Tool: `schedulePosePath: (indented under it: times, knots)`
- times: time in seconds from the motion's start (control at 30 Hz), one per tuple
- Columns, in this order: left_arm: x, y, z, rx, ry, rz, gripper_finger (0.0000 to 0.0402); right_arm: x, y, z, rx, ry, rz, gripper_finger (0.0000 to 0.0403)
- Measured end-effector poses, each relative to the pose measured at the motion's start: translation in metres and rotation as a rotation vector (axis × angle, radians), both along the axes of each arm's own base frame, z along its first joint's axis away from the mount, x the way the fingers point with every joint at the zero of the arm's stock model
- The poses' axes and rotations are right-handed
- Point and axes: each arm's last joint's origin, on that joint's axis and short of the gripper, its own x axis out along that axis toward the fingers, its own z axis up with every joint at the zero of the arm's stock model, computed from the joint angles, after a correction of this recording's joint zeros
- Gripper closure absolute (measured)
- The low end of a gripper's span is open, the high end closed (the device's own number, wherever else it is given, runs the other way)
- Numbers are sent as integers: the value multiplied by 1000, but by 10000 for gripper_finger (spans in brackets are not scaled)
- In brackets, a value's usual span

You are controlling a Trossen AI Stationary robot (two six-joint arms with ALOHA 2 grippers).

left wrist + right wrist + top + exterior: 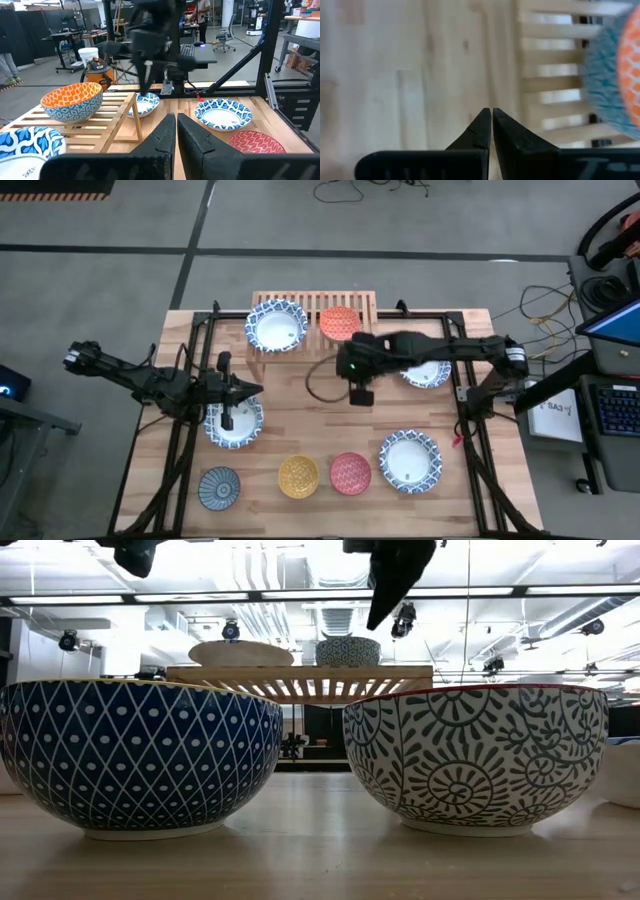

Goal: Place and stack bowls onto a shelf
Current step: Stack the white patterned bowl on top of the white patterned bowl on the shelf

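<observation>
The shelf, a light-wood rack of parallel slats, stands at the upper middle of the high view. On it sit a wide white bowl with a blue patterned rim, to the left, and the orange bowl beside it on the right; both look empty.

On the pale plank table six more bowls are spread out, all empty: a white one at centre left, partly under the left gripper; one at right, partly under the right arm; one at lower right. Along the bottom lie the grey-blue bowl, yellow bowl and red bowl, round and glossy with fine painted patterns.

The left gripper's fingers are pressed together, holding nothing. The right gripper hangs over bare table just below the shelf, its fingers likewise closed on nothing.
</observation>
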Motion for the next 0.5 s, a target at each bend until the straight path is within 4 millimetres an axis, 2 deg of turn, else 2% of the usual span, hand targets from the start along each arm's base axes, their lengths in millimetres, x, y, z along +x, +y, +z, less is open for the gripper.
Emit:
schedulePosePath:
  times: [0.23, 0.4, 0.5]
  knots:
    - [3, -1, -6, -96, 40, 12, 402, -20, 33, -15, 5, -247, 99, 394]
    - [10, -4, -12, -208, 67, 25, 402, -39, 44, -27, 0, -396, 152, 394]
    - [16, -8, -18, -288, 115, -32, 402, -52, 45, -35, -7, -467, 165, 394]
